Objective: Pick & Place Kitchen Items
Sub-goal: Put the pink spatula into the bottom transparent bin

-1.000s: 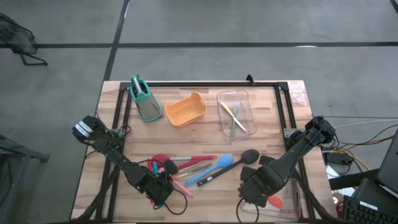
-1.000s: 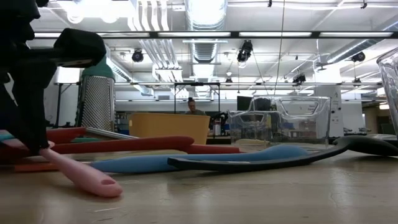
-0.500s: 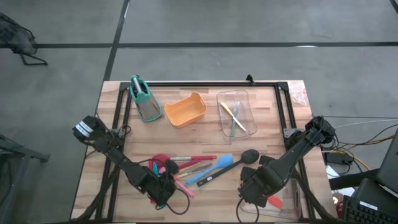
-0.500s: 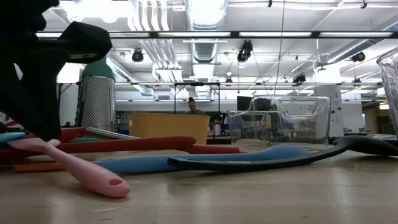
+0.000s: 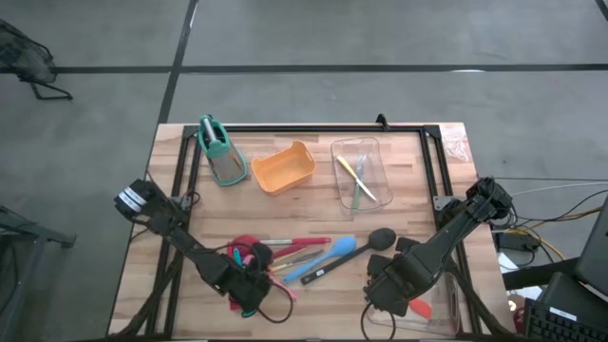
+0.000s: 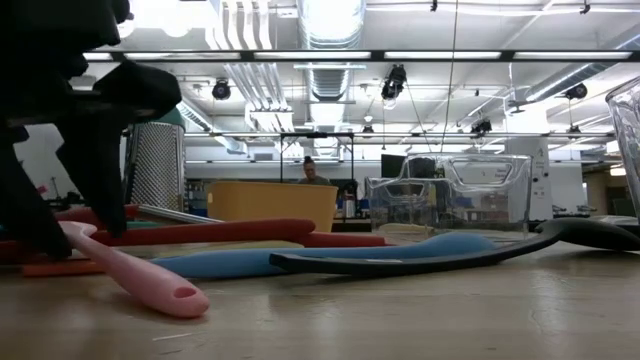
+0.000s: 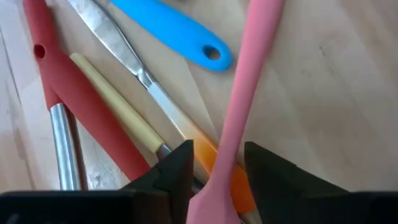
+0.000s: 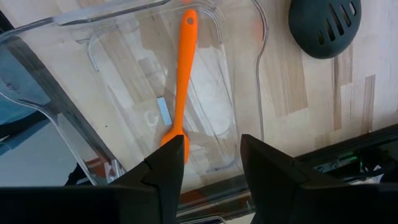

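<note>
The wooden table [image 5: 313, 204] is seen from above with 2 dark arms bent low over its near edge. The left arm is stretched from the left side of the table towards the pile of utensils, and its wrist is lowered close to the wood. The left gripper [image 7: 216, 163] is placed over the pink spatula [image 7: 239, 106]; its fingers are parted, 1 on each side of the pink handle, and a gap is seen on both sides, so the spatula is not clamped. In the low view the pink spatula [image 6: 135, 275] is laid on the table with its handle end pointing towards the camera.

The right arm is folded from the right side down to the near right corner. The right gripper [image 8: 211, 163] is held above a clear tray [image 8: 124, 81], with its fingers apart and nothing between them. An orange spatula [image 8: 182, 81] is laid inside this tray.

Beside the pink spatula, a blue spatula [image 7: 174, 31], a red spatula [image 7: 81, 102] and a knife with an orange handle [image 7: 134, 74] are spread. The black ladle [image 5: 366, 245] is laid between the 2 grippers. At the far side, an orange tub [image 5: 283, 168], a metal grater [image 5: 223, 154] and a second clear tray [image 5: 359, 174] are lined up; in that tray a yellow piece [image 5: 349, 168] and a green piece [image 5: 358, 193] are crossed.
</note>
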Controlling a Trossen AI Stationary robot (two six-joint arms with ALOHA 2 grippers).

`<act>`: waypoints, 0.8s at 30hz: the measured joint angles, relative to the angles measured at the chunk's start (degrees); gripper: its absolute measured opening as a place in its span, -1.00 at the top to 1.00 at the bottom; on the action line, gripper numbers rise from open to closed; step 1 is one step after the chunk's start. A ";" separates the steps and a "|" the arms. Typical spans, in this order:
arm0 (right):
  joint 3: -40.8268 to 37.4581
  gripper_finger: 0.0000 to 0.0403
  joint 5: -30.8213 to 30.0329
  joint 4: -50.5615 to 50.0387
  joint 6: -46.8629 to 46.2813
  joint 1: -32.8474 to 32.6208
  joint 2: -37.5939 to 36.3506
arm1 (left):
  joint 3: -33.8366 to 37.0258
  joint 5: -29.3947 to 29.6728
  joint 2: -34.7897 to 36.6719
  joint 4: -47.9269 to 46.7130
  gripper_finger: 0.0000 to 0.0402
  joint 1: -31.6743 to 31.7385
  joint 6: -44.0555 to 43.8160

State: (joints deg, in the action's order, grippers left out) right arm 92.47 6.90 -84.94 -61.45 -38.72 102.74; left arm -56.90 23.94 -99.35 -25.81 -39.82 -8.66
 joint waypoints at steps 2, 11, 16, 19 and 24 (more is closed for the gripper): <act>0.00 0.28 -0.02 -0.01 0.05 0.00 0.00 | 0.00 -0.07 -0.34 0.01 0.21 0.22 1.01; 0.00 0.47 -0.52 0.06 0.17 0.00 0.00 | 0.01 -4.00 -0.44 0.20 0.42 1.97 1.38; 0.00 0.58 -0.68 0.13 0.17 0.00 0.00 | 0.02 -7.66 -0.48 0.27 0.73 3.42 1.59; 0.00 0.64 -0.68 0.18 0.40 0.00 0.00 | -0.08 -8.02 -0.48 0.21 0.84 3.75 2.27; 0.00 0.72 -0.68 0.21 1.00 0.00 0.00 | -0.94 -7.70 -0.35 -0.18 0.84 3.75 3.80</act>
State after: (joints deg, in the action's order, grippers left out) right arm 92.47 6.22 -84.73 -60.45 -38.72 102.74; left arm -57.84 16.24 -99.70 -25.99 -36.07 -4.87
